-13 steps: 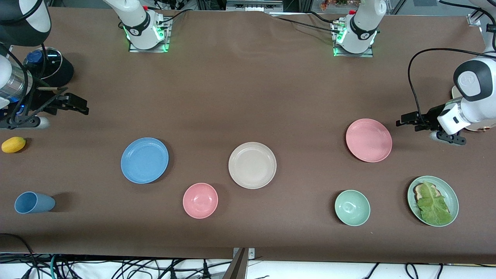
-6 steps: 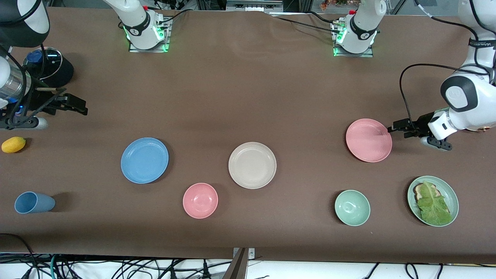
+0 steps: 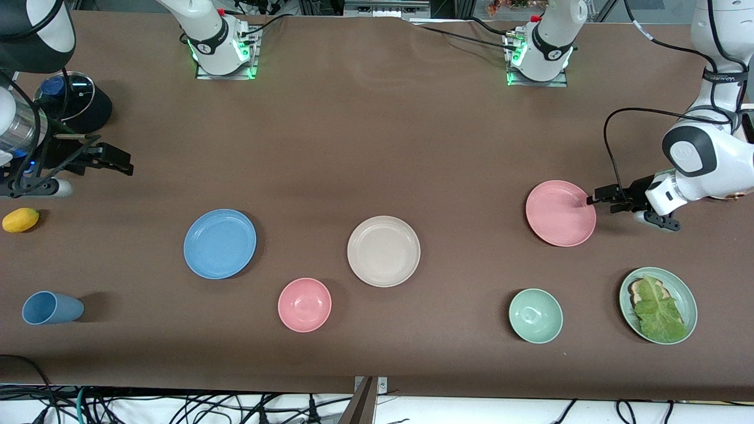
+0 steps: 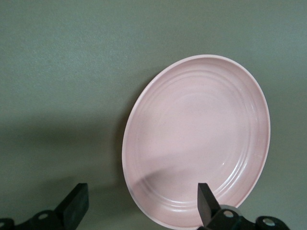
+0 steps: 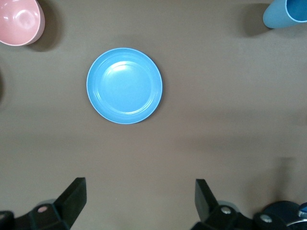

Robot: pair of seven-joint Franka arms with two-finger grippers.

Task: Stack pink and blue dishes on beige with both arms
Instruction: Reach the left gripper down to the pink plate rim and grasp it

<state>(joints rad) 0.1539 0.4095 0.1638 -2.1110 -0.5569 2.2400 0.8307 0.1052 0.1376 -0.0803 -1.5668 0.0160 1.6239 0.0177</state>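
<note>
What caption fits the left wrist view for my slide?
Open left gripper lined up at the rim of the pink plate on the brown table.

Near front table edge (image 3: 377, 118): blue cup (image 3: 52, 308) on its side, pink bowl (image 3: 304, 304), green bowl (image 3: 535, 315), green plate (image 3: 683, 291) holding lettuce (image 3: 658, 310) over toast. Lemon (image 3: 20, 219) at right arm's end.

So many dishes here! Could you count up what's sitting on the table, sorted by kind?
Plates: 4 – blue plate, beige plate, pink plate, green plate holding lettuce on bread
Bowls: 2 – pink bowl, green bowl
Cups: 1 – blue cup
Fruit: 1 – yellow fruit
Total: 8, plus a black container by the right arm
</note>
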